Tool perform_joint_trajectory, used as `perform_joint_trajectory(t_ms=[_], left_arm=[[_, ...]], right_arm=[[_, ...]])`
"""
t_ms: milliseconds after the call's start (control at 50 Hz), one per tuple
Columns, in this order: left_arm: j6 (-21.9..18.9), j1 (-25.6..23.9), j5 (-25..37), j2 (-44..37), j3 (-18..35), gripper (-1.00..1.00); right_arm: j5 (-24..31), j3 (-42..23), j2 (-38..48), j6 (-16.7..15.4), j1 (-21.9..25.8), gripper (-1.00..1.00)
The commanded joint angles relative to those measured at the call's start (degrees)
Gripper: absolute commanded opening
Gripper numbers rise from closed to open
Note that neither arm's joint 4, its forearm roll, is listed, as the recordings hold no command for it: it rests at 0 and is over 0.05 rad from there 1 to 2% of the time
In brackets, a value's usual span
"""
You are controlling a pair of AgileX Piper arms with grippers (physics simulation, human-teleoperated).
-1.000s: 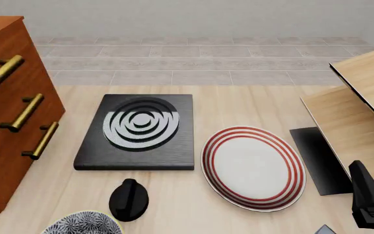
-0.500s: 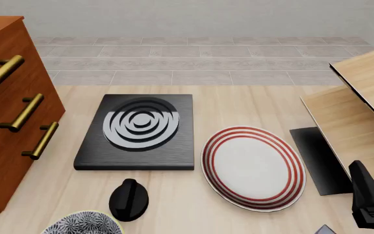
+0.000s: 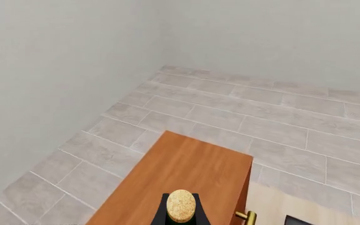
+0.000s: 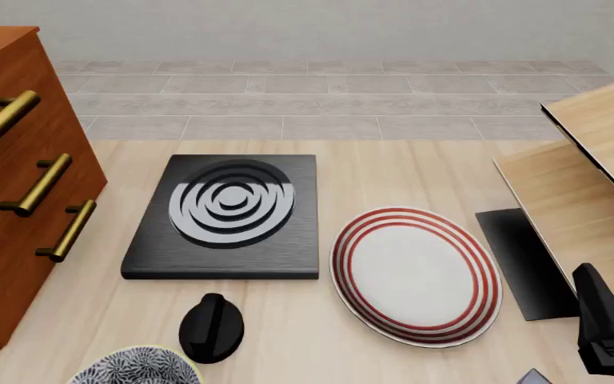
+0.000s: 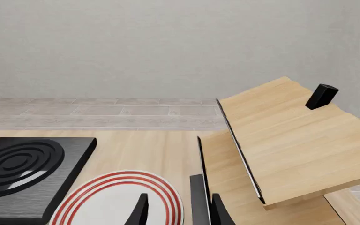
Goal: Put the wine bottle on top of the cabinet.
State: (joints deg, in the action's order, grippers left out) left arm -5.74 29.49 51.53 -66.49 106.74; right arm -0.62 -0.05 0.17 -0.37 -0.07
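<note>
The wine bottle (image 3: 181,206), its cork showing above the cabinet (image 3: 180,180) top, seems held high but not yet set down; the left gripper's grip cannot be told, the right gripper (image 5: 178,212) is apart.

One of nearly everything, three handles.

One cabinet (image 4: 13,184) with three brass handles (image 4: 38,186), one black slab (image 4: 226,218) with rings, one red-striped plate (image 4: 416,276), one black knob (image 4: 211,327), one patterned bowl (image 4: 134,366), two pale wood panels (image 4: 590,192), one black mat (image 4: 526,264), and one cork-topped bottle (image 3: 181,205).
</note>
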Motion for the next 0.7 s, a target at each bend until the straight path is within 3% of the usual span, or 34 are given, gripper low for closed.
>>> perform_joint_trajectory(t_ms=[20,220,480,700], left_arm=[[-0.01,1.87,-3.97,-1.55,-2.61,-1.0],[0.28,1.84,-8.3,2.05,-10.8,-1.0],[1.2,1.28,-7.5,4.71,-12.43,-1.0],[-0.2,1.64,-8.16,8.01,-20.3,-1.0]], right_arm=[[0.01,0.0,0.0,0.0,0.01,1.0],[0.0,0.0,0.0,-0.01,0.01,1.0],[0.0,0.0,0.0,0.0,0.0,1.0],[0.0,0.0,0.0,0.02,-0.01,1.0]])
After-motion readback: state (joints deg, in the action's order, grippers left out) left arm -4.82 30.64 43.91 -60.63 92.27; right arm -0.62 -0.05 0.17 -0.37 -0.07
